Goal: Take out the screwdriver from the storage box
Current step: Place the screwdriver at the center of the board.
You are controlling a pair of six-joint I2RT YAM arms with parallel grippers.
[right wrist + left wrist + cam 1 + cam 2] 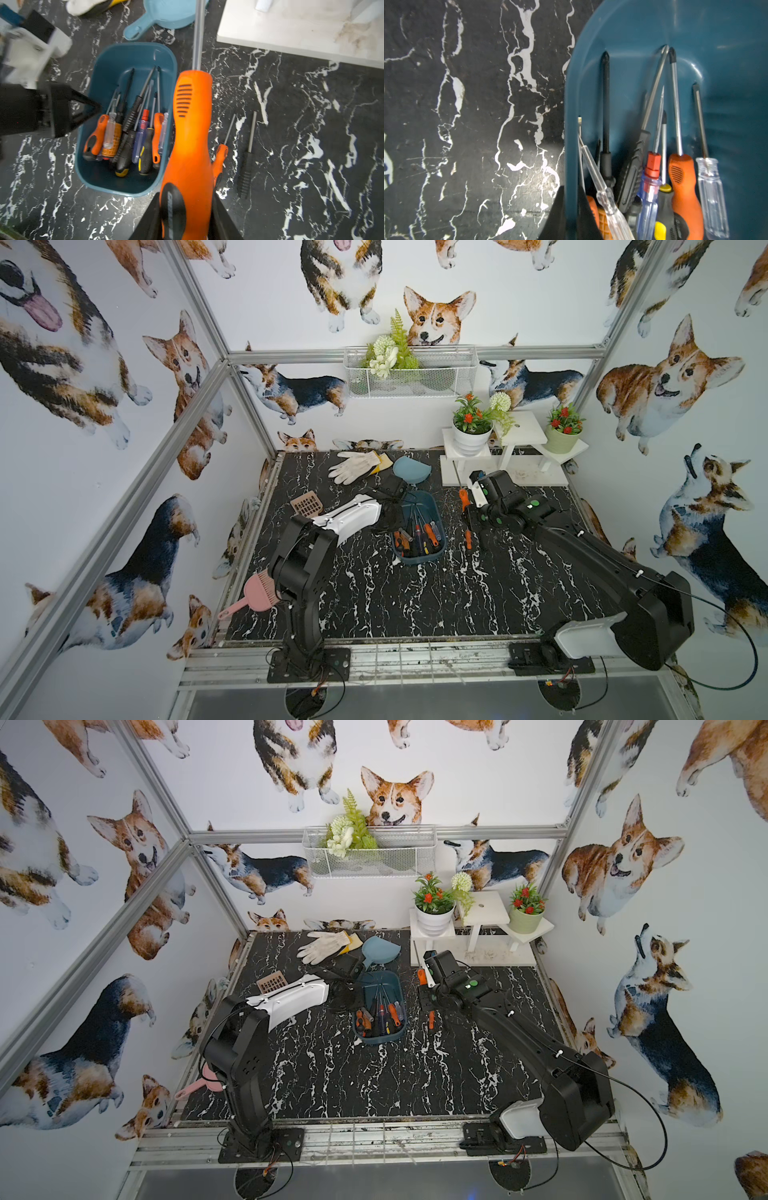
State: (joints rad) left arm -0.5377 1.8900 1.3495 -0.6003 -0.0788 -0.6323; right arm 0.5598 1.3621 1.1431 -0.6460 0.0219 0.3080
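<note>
Main risk: the right fingers (220,214) are clamping only the black butt end of the big orange-handled, steel-shafted screwdriver (193,128), so most of the tool's wt is hanging fwd of the grip; it could be pivoting or slipping during a set-down. The long shaft is pointing toward the white plant-stand base (291,31); a fwd swing would be risking a tip strike there. The set-down spot is looking crowded too: a small orange-handled screwdriver (221,153) and a black ribbed-handled screwdriver (246,172) are lying on the black, white-veined marble-look bench (311,145) just beside the held one; a handle dropped there could be rolling into them.

The held screwdriver is sitting fully outside the dark teal plastic storage box (116,62), over the bench beside its right wall; several more are lying inside. The left fingers (555,220) are pinching the box's left wall, one inside & one outside; a tug there could be tipping it.

Pose: the right arm is reaching long from its near-right base, wrist angled down; the left arm is standing folded, forearm reaching across to the box.
</note>
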